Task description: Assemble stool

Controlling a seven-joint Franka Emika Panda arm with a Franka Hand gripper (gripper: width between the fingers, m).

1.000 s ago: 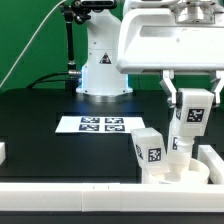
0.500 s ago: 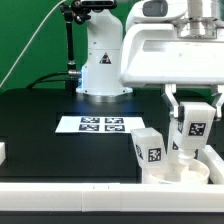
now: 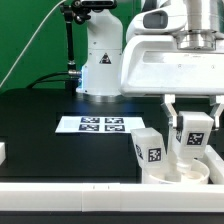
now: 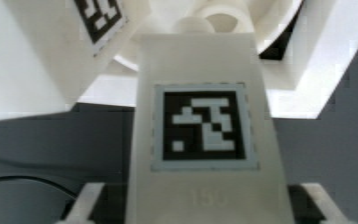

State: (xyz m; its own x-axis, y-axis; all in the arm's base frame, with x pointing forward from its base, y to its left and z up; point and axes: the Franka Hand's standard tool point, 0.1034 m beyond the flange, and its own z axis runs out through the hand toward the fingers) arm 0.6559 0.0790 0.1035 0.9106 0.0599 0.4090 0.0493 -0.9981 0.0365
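My gripper [image 3: 193,118] is shut on a white blocky leg [image 3: 190,140] with a square tag and holds it upright over the round white seat [image 3: 152,173] at the exterior view's lower right. The leg's lower end is down at the seat; I cannot tell whether it touches. A second tagged leg [image 3: 150,148] stands on the seat just to the exterior view's left of the held one. In the wrist view the held leg [image 4: 202,120] fills the middle between both fingers [image 4: 91,200], with the other leg [image 4: 60,50] and the seat [image 4: 297,70] beyond it.
The marker board [image 3: 100,124] lies flat on the black table in front of the robot base [image 3: 100,75]. A white rail [image 3: 90,196] runs along the front edge and turns up beside the seat. A small white part [image 3: 2,152] sits at the exterior view's left edge.
The gripper has carried the held leg a little downward, closer to the seat. The standing leg and the seat have not moved.
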